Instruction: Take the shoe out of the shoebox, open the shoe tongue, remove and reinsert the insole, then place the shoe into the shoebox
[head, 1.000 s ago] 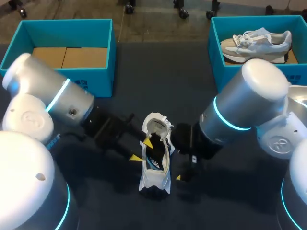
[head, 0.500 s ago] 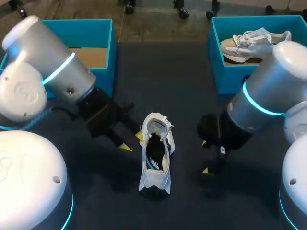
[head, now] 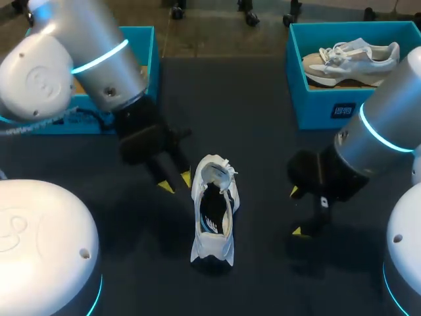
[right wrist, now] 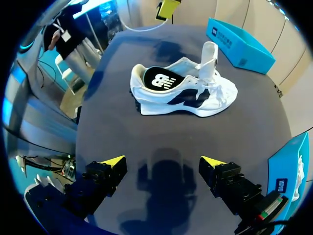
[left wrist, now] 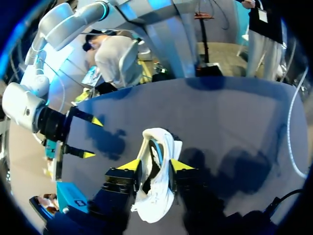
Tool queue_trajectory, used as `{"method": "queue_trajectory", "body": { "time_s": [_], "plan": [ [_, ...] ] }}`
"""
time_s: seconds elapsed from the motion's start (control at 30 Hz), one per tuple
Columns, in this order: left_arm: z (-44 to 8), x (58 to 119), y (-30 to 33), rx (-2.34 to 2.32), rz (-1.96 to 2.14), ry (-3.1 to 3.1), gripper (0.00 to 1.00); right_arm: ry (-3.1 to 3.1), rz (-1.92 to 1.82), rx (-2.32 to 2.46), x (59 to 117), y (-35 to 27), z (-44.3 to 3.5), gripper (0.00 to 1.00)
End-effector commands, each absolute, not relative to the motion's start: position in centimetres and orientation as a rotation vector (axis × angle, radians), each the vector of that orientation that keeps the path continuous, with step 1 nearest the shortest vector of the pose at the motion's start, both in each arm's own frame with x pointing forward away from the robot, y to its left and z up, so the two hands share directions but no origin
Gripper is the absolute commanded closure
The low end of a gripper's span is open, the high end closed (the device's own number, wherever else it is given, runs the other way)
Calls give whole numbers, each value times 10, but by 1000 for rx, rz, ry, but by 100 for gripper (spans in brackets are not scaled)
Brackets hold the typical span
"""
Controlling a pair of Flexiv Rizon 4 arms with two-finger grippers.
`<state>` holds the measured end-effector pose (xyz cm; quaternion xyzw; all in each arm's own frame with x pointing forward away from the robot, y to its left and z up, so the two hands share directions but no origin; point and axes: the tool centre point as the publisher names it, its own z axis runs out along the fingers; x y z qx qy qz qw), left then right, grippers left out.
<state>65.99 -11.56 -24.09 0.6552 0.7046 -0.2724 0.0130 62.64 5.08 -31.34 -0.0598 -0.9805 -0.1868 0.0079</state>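
Shoe [head: 212, 210] sits, apparently untouched, between spread left hand [head: 175, 183] and right hand [head: 297, 211].

White shoe [head: 213, 214] w/ black side panels; insole [right wrist: 159, 78] black w/ white logo. L box [head: 148, 60] & R box [head: 325, 108] teal. 2nd shoe [head: 352, 58] pale grey/cream. Dark navy table [head: 263, 151]. L gripper [head: 175, 183] & R gripper [head: 297, 211] black, yellow tips. L arm [head: 99, 46] & R arm [head: 388, 118] silver-white, cyan rings

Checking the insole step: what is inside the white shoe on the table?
A dark insole lies in the white shoe, visible through the heel opening. Its front part is covered by the shoe's laced front, so it cannot be seen.
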Motion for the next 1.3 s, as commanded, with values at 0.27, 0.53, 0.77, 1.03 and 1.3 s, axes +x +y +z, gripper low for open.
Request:
{"method": "queue_trajectory", "body": {
  "time_s": [0.27,0.53,0.77,1.03,1.3],
  "plan": [
    [-239,667,-122,2298,-662,2276,100,-3067,-585,-186,625,50,-314,0],
    [-243,668,-129,2350,-588,2277,100,-3067,-585,-186,625,50,-314,0],
    [-266,668,-153,2565,-467,2154,100,-3068,-559,-174,624,35,-313,0],
    [-285,664,-159,2734,-377,2101,100,-3073,-555,-152,622,18,-310,0],
    [-296,667,-160,2748,-366,2083,100,-3073,-555,-152,622,18,-310,0]
  ]
}}
